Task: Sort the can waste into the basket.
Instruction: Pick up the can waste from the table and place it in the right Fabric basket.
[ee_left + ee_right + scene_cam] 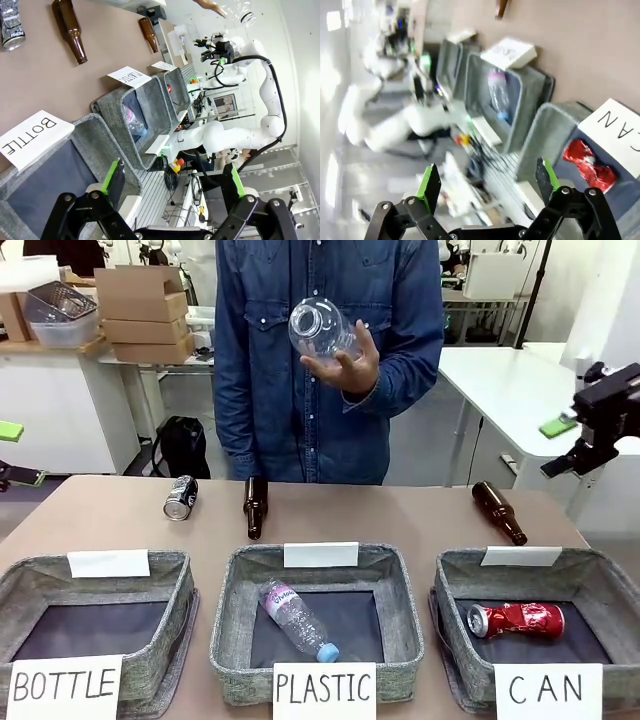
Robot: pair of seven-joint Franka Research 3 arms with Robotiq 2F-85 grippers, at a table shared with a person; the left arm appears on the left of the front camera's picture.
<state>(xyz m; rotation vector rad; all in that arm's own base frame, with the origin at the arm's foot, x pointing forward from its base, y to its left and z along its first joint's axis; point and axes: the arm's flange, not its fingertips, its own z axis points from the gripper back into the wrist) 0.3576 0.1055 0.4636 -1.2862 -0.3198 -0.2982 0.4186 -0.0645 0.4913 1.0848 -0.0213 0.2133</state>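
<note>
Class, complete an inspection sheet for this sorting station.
Surface: brown table, three grey baskets at its near edge.
Job's things: red can lying in the CAN basket; dark can lying on the table, far left.
Clutter: brown bottle mid-table, second brown bottle at the right; clear bottle in the PLASTIC basket; the person's hand holds a second clear bottle.
Grippers: left gripper and right gripper both open, holding nothing.
Cables: black cable along the right arm.
Surroundings: cardboard boxes and a white table behind the person.
</note>
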